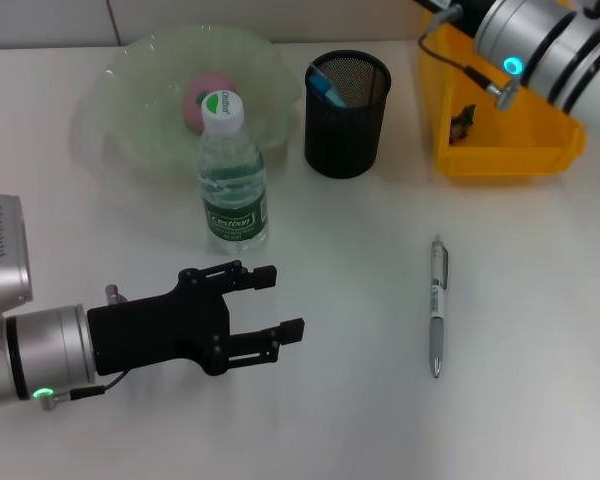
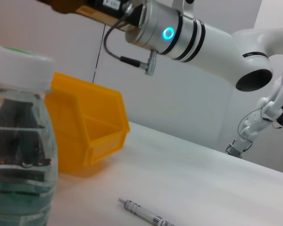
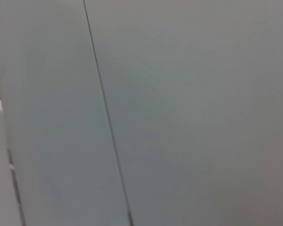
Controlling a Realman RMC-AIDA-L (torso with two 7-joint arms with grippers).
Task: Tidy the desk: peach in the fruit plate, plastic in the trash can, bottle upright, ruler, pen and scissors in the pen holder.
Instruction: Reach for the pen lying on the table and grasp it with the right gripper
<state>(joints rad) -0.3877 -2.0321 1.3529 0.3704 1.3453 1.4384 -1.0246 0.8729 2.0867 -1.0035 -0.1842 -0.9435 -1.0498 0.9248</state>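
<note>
The pink peach [image 1: 202, 95] lies in the green fruit plate [image 1: 130, 75]. In front of the plate the bottle [image 1: 232, 180] stands upright, its white cap on; it fills the near side of the left wrist view [image 2: 19, 141]. My left gripper [image 1: 285, 302] hovers open and empty just in front of the bottle. The pen [image 1: 437, 305] lies flat on the desk to the right [image 2: 141, 212]. The black mesh pen holder [image 1: 347, 115] holds a blue item I cannot identify. Ruler, scissors and plastic are not visible. My right arm [image 1: 540, 40] hangs over the yellow trash can [image 1: 500, 150].
A small dark object [image 1: 465, 120] lies inside the yellow bin [image 2: 89, 122]. The white desk [image 1: 360, 400] stretches between the pen and my left gripper. The right wrist view shows only a plain grey wall.
</note>
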